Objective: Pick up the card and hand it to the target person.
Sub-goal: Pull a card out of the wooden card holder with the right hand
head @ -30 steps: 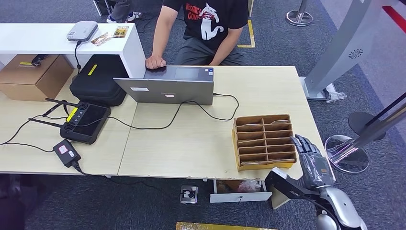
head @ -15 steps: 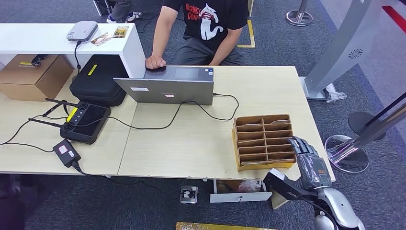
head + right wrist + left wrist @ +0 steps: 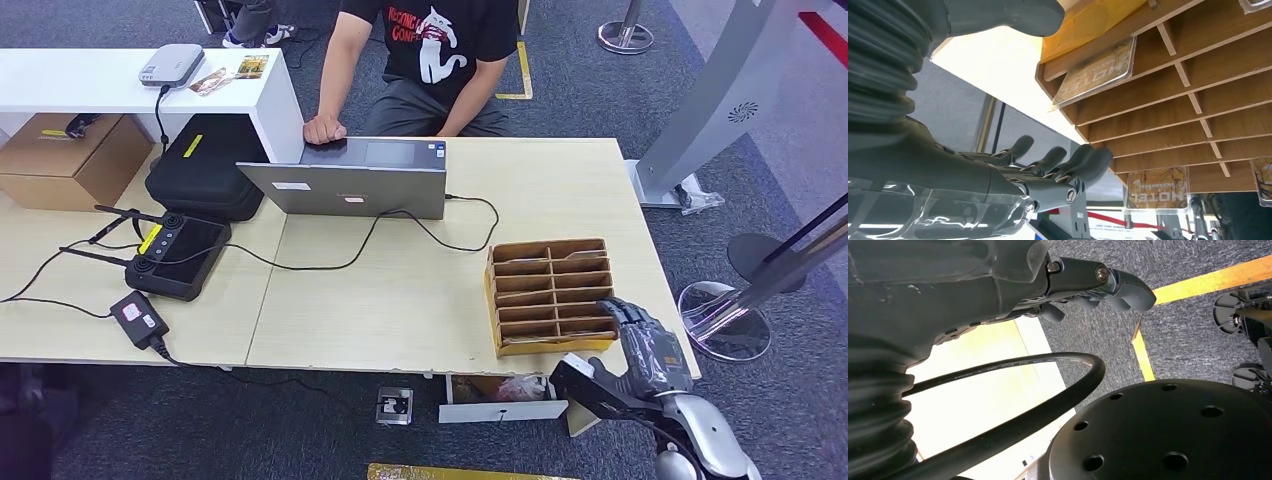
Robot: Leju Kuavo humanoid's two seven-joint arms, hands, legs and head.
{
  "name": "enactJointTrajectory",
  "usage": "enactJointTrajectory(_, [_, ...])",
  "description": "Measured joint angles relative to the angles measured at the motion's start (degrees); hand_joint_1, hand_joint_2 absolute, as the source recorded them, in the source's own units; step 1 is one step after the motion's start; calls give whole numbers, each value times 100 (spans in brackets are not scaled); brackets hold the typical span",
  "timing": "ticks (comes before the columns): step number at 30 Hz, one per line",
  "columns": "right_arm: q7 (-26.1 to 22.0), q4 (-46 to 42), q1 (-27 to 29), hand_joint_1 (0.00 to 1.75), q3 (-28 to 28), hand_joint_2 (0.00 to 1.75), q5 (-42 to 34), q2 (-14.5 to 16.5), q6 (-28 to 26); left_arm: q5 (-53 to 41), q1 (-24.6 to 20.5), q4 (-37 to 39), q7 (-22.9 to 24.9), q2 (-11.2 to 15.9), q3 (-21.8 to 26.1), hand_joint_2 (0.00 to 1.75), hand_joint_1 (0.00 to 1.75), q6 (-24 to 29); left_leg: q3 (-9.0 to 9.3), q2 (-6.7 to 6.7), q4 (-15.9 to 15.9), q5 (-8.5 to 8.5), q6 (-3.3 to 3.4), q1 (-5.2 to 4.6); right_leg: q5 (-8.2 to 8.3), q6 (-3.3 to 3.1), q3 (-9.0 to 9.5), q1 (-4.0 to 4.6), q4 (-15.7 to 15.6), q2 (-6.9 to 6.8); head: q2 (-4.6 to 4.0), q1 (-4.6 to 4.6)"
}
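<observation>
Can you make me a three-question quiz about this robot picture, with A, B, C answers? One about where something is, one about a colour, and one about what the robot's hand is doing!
1. Where is the wooden card rack?
A. On the table, near its right end
B. On the floor
C. On the white shelf

2. What colour is the person's T-shirt?
A. Red
B. Black
C. Yellow

3. What is the right hand doing?
A. Holding a card
B. Resting on the laptop
C. Holding nothing, fingers apart, beside the rack

Answers:
1. A: the head view shows the rack standing on the tabletop close to its right edge.
2. B: the shirt is black with a white cat picture.
3. C: the right wrist view shows spread fingers with nothing in them, and the cards sit in the rack's slots.
</observation>
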Motion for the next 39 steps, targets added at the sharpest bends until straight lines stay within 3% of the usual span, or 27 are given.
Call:
enactJointTrajectory(29, [-123, 323, -61, 57, 0, 175, 160, 211, -18, -24, -1, 0, 0, -2, 0, 175, 0, -1, -1, 0, 0, 0, 0, 0, 0, 0, 0, 0, 0, 0, 0, 1])
enactJointTrajectory(30, [-127, 342, -76, 65, 0, 175, 163, 223, -22, -19, -1, 0, 0, -2, -1, 175, 0, -1, -1, 0, 0, 0, 0, 0, 0, 0, 0, 0, 0, 0, 0, 1])
enactJointTrajectory(34, [-155, 407, -121, 134, 0, 175, 169, 261, -48, -5, 0, 0, 0, -7, -2, 175, 0, -1, -1, 0, 0, 0, 0, 0, 0, 0, 0, 0, 0, 0, 0, 1])
enactJointTrajectory(39, [-205, 462, -158, 148, 0, 175, 172, 298, -137, 13, 2, 0, -2, -10, -2, 175, 0, 0, -1, 0, 0, 0, 0, 0, 0, 0, 0, 0, 0, 0, 0, 1])
